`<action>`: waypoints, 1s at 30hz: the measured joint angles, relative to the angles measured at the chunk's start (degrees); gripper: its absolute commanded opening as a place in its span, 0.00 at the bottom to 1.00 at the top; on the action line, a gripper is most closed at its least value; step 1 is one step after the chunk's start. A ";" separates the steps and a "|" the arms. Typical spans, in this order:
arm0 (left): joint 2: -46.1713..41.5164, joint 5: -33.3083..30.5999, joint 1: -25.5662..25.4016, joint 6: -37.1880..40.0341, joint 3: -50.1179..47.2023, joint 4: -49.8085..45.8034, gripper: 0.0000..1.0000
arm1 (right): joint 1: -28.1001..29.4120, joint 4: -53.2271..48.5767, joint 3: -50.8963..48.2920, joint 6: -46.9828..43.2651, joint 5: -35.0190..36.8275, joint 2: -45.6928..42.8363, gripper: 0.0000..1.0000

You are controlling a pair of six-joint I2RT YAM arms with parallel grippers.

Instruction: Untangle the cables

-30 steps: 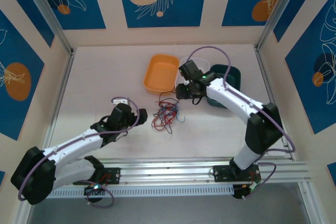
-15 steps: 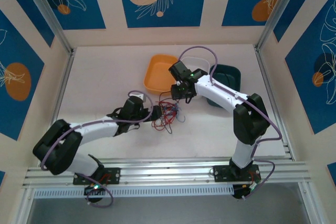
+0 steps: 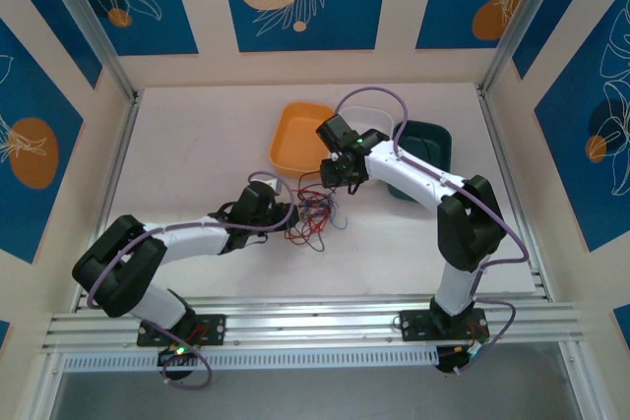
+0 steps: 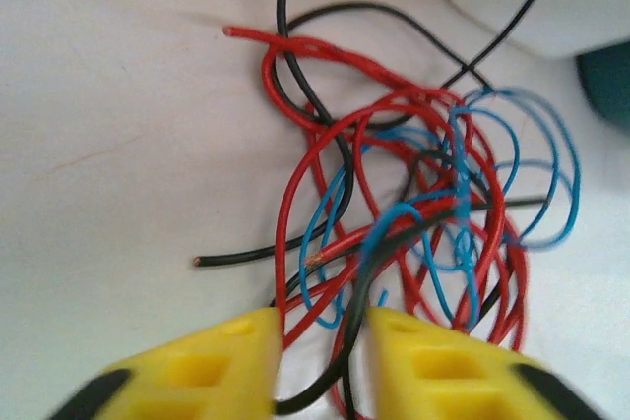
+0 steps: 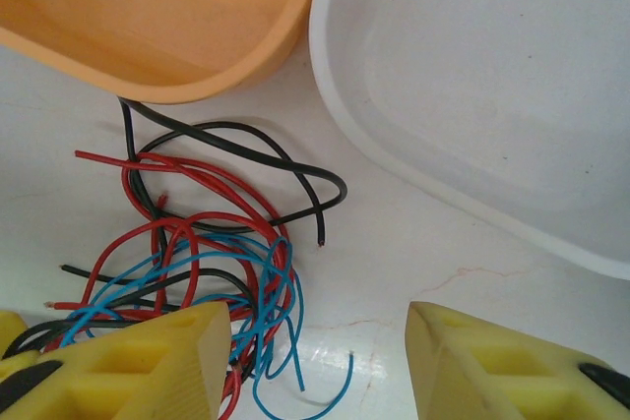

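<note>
Left wrist view — the cables (image 4: 394,204) are seen knotted beside the orange tray (image 3: 300,135); the left gripper (image 4: 320,341) is narrowed astride a black strand (image 4: 346,327), a pinch not confirmable, while the right gripper (image 5: 315,361) is held spread above, presumably for a counter-pull.

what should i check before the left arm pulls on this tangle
1. Strand between the left fingers: a black wire runs through the gap. Ok.
2. Grip closed on it: the gap looks wider than the wire. Not ok.
3. Right fingers holding nothing: wide apart, blue wire lying on the table between them. Ok.
4. Cables free of the orange tray: a black strand reaches its rim. Whether it is trapped, cannot tell.
5. Loose ends: a black end lies free on the table. Ok.
</note>
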 measured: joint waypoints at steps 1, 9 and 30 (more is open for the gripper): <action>0.00 -0.04 0.00 0.04 -0.33 -0.31 0.13 | 0.00 0.00 0.00 0.02 -0.13 0.09 0.50; -4.15 -2.43 0.00 0.26 -3.15 -6.64 0.00 | 0.26 -0.02 0.00 0.00 -0.68 1.14 0.51; -19.02 -12.50 3.32 7.04 -3.28 -32.22 0.01 | 8.15 2.80 9.62 -5.03 -3.39 12.20 0.54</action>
